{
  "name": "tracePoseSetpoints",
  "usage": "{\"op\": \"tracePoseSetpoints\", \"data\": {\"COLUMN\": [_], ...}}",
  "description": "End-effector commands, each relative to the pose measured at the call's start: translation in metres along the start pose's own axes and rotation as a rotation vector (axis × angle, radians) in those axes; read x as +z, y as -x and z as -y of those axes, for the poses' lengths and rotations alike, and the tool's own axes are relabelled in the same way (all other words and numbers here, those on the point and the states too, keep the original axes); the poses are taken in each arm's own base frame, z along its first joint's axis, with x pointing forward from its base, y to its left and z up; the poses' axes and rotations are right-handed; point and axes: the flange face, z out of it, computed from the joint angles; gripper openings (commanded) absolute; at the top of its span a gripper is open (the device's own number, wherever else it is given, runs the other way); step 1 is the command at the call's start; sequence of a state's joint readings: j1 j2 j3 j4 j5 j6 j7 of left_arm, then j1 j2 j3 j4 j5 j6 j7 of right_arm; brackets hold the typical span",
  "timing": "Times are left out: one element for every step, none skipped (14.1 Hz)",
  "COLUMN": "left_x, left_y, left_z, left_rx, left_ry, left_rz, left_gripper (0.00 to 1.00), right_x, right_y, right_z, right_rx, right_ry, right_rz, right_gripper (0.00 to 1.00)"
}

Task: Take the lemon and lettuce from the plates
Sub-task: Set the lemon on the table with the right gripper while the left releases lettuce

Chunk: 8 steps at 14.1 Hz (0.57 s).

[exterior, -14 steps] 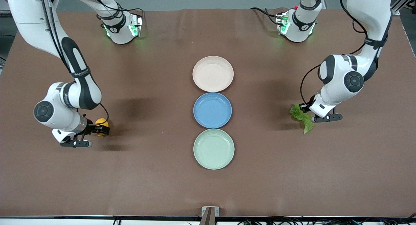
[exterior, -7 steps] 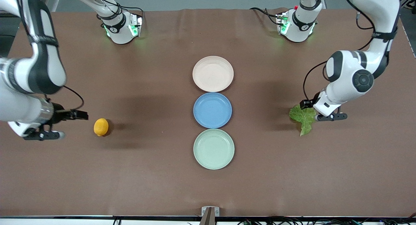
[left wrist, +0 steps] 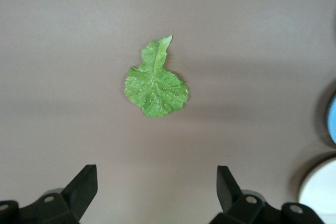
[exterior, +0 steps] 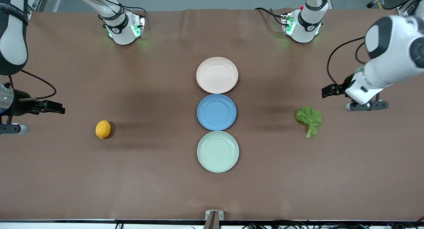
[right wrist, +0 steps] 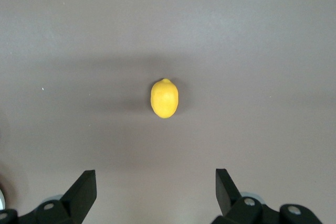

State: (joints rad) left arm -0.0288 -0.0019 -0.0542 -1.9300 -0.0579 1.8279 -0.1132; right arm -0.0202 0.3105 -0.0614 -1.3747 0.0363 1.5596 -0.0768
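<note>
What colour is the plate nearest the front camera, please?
Pale mint green plate; clearest in the front view.

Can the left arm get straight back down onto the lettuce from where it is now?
Probably yes. The lettuce lies flat on the bare table, apart from the plates, with nothing over it. The left gripper hangs above it with jaws open.

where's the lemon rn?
Front view: the lemon lies on the bare table toward the right arm's end, level with the gap between blue plate and green plate.
</note>
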Motion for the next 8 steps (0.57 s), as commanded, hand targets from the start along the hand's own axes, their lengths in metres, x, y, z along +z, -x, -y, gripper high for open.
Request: {"op": "tracePoseSetpoints", "data": {"left_x": [-0.064, -0.086, -0.104, -0.119, -0.129, -0.138, -0.147, -0.159], "left_y": [0.006, 0.006, 0.007, 0.007, 0.007, 0.007, 0.007, 0.005], "left_z": [0.003, 0.008, 0.008, 0.006, 0.003, 0.003, 0.003, 0.006], "left_rx": [0.016, 0.008, 0.009, 0.012, 0.018, 0.018, 0.019, 0.015], "left_ry": [0.002, 0.005, 0.006, 0.008, 0.009, 0.009, 0.002, -0.001], "left_rz": [-0.025, -0.044, -0.067, -0.094, -0.116, -0.135, -0.155, -0.18], "left_gripper": [1.0, 1.0, 1.0, 1.0, 1.0, 1.0, 1.0, 1.0], "right_x": [-0.009, -0.003, 0.0, -0.001, -0.004, -0.008, -0.013, -0.017], "right_y": [-0.004, -0.003, 0.0, 0.004, 0.006, 0.009, 0.014, 0.019], "right_z": [-0.012, -0.008, -0.006, -0.002, 0.001, 0.003, 0.005, 0.005], "right_rx": [0.003, 0.008, 0.001, -0.008, -0.015, -0.019, -0.024, -0.027], "right_ry": [-0.012, -0.02, -0.024, -0.025, -0.025, -0.024, -0.02, -0.014], "right_rz": [-0.012, 0.008, 0.041, 0.057, 0.059, 0.06, 0.064, 0.063], "right_gripper": [1.0, 1.0, 1.0, 1.0, 1.0, 1.0, 1.0, 1.0]}}
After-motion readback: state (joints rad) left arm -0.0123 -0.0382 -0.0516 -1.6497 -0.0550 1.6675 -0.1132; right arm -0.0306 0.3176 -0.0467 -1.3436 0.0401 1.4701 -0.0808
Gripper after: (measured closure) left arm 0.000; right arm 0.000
